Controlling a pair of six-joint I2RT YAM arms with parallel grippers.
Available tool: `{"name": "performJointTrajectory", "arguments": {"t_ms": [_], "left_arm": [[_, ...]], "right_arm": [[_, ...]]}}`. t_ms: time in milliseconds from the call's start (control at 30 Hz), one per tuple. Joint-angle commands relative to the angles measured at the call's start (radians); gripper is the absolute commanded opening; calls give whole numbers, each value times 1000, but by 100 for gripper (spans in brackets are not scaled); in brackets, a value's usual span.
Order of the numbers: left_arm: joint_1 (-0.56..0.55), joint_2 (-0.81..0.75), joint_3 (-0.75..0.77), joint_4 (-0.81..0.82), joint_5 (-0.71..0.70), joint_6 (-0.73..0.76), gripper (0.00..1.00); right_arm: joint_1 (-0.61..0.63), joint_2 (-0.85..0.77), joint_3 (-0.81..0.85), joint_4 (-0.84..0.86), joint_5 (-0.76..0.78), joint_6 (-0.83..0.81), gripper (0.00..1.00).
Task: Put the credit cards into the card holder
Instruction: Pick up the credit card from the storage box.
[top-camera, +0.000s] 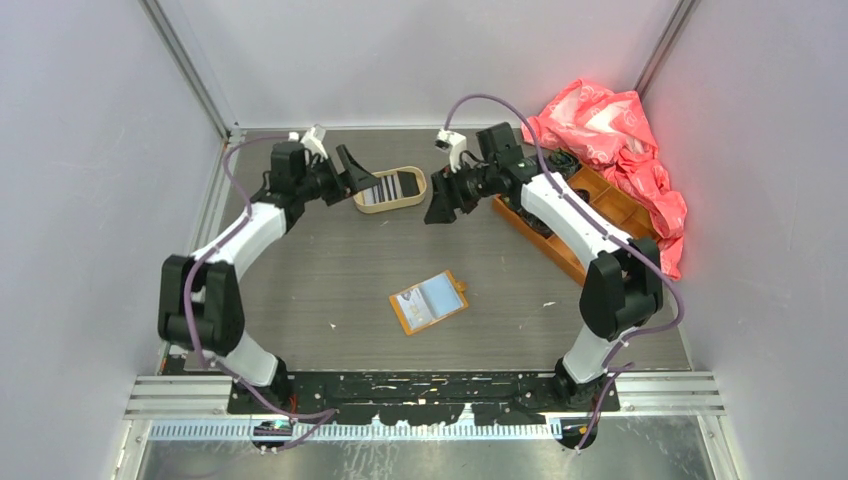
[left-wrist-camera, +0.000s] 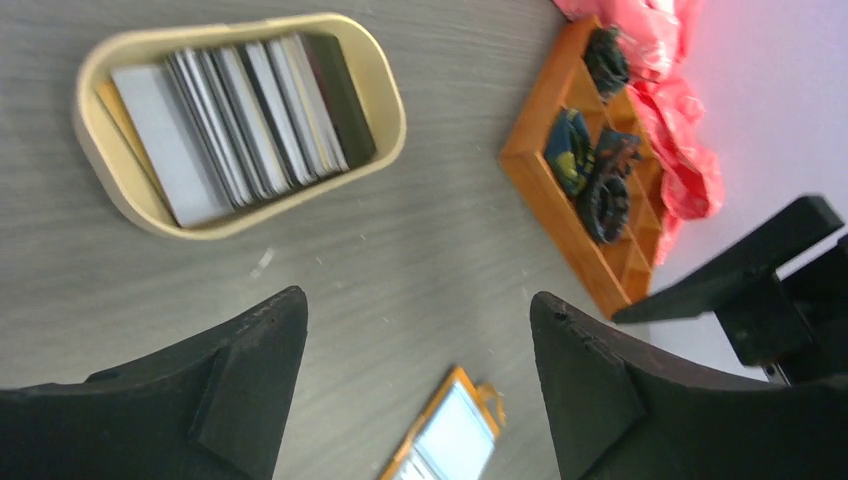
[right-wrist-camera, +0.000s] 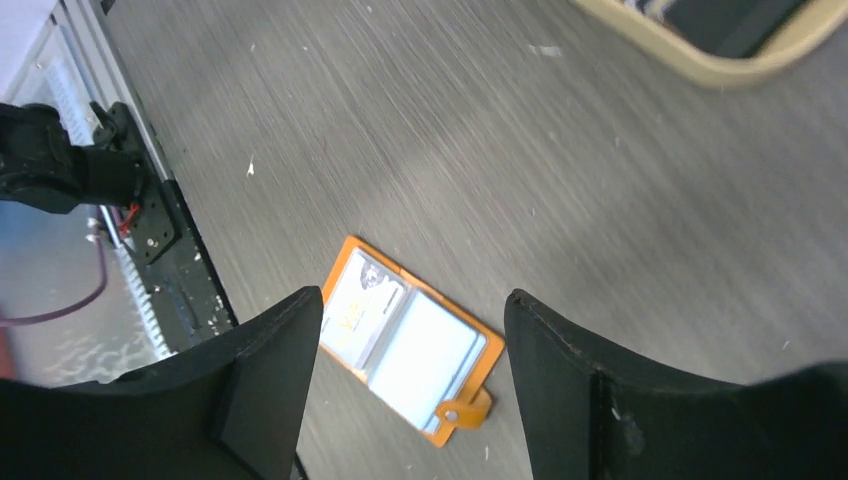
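Note:
The orange-tan card holder (top-camera: 429, 301) lies open on the table's middle, snap tab to the right; it also shows in the right wrist view (right-wrist-camera: 411, 341) and partly in the left wrist view (left-wrist-camera: 447, 436). Several credit cards (top-camera: 387, 187), pale, striped and one black, stand fanned in an oval tan tray (top-camera: 412, 201); in the left wrist view the cards (left-wrist-camera: 240, 120) fill the tray (left-wrist-camera: 390, 120). My left gripper (top-camera: 362, 170) is open and empty just left of the tray. My right gripper (top-camera: 438, 205) is open and empty just right of it. Both hover above the table.
A large orange compartmented box (top-camera: 560, 250) with dark items lies at the right, under my right arm; it also shows in the left wrist view (left-wrist-camera: 590, 170). A crumpled pink bag (top-camera: 615, 140) sits in the back right corner. Grey walls enclose the table.

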Motion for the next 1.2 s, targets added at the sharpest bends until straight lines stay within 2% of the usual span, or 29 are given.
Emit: {"name": "performJointTrajectory", "arguments": {"t_ms": [0,100,267,733,1000,1167], "left_arm": [[6,141,163,-135,-84,104,80],[5,258,253,-172,-94,108,75],[0,388,368,-203,-109,96,73],[-54,605,584,-279,-226,67,73],[-68,645,607,-273,-249,38,73],[-69,646,581,-205,-173,-36,72]], "right_arm": [[-101,-10,-74,111,-136,120,71],[-139,8,-79,97,-161,124,70],[-146,38,-75,85,-183,123,69],[-147,70,-64,59,-202,122,69],[-146,81,-58,44,-217,115,68],[-146,83,-53,34,-222,110,68]]}}
